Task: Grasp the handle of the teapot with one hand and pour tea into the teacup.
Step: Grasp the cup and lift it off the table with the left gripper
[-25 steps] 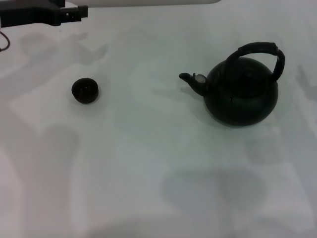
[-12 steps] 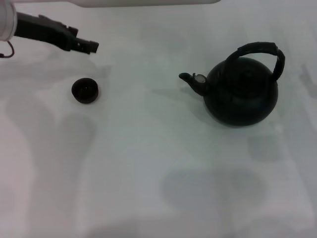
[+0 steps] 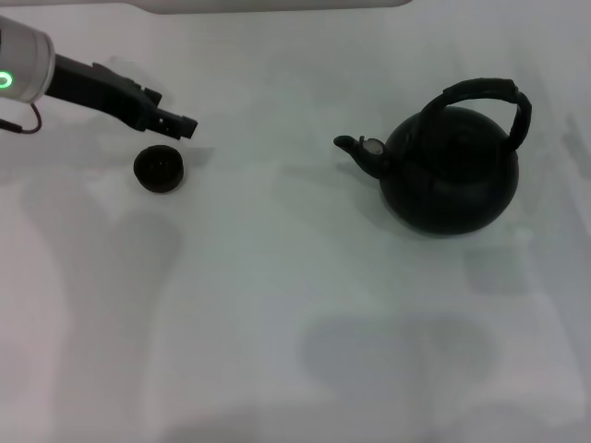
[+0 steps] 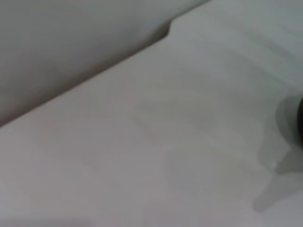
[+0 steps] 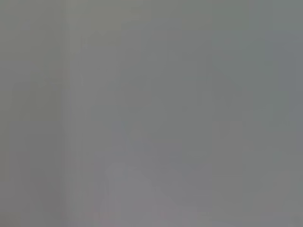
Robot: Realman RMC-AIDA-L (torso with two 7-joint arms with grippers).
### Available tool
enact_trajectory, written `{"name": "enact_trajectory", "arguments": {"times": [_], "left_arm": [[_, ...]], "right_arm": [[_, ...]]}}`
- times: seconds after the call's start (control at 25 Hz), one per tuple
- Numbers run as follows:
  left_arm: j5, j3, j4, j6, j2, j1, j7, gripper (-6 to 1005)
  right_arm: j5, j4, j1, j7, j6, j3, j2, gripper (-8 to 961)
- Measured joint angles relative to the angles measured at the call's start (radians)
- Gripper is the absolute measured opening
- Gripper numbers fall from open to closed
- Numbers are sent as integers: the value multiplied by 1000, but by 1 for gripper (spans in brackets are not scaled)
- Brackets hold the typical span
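Black teapot (image 3: 450, 175) and teacup (image 3: 159, 169) show only overhead; left hand (image 3: 185, 125) open.

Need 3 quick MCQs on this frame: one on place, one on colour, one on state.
1. Where does the teacup sit relative to the teapot?
A. on the robot's left of it
B. on the robot's right of it
C. on top of it

2. What colour is the teapot?
A. white
B. black
C. red

3. How does the handle stand?
A. gripped by a pincer
B. lying detached on the table
C. arched over the pot, untouched

Answers:
1 A: in the head view the cup is far to the left, apart from the pot.
2 B: body, spout and handle are all matte black.
3 C: the left pincer is near the cup, not the pot, and no right pincer is in view.
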Motion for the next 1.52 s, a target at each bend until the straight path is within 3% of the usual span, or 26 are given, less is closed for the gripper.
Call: {"name": "enact_trajectory", "arguments": {"times": [0.92, 1.52], "left_arm": [[105, 0, 103, -120, -3, 9, -34, 784], [122, 0, 109, -130, -3, 9, -38, 785]], "right_arm": [[0, 1, 0, 0, 9, 3, 1, 875], [0, 1, 2, 0, 9, 3, 2, 875]]}}
